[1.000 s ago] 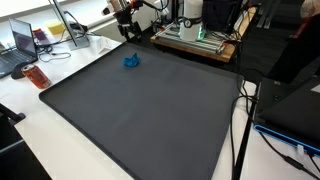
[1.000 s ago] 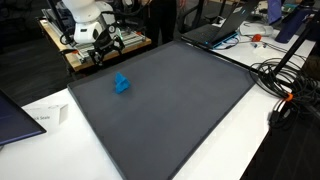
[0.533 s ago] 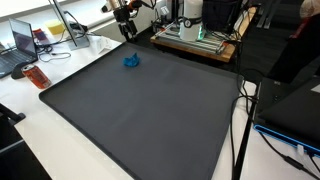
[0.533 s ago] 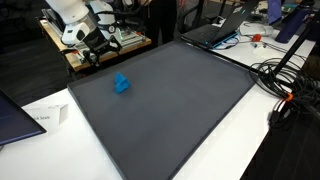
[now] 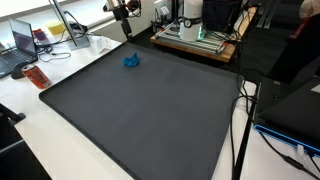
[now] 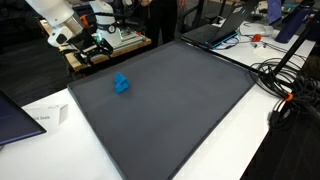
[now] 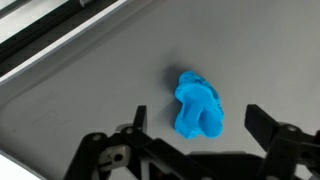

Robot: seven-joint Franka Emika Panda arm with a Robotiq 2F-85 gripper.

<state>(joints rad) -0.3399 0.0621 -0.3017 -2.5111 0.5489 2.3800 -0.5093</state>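
Nearest in the wrist view, the hand (image 7: 198, 122) hangs with its two fingers spread wide, gripping nothing. Just beyond them the blue toy (image 7: 199, 104) lies on the dark mat (image 7: 80, 100). In both exterior views the toy sits near a far corner of the mat, well below the raised hand, and in an exterior view a laptop (image 5: 22, 40) stands on the white table (image 5: 60, 125) past the mat's edge.

The arm (image 6: 52, 12) wears smooth, rounded white shells. Its gripper (image 6: 88, 48) is black all over. In the wrist view it shows as a skeletal linkage of thin black bars and pivots ending in two dark, blocky fingers (image 7: 268, 122).
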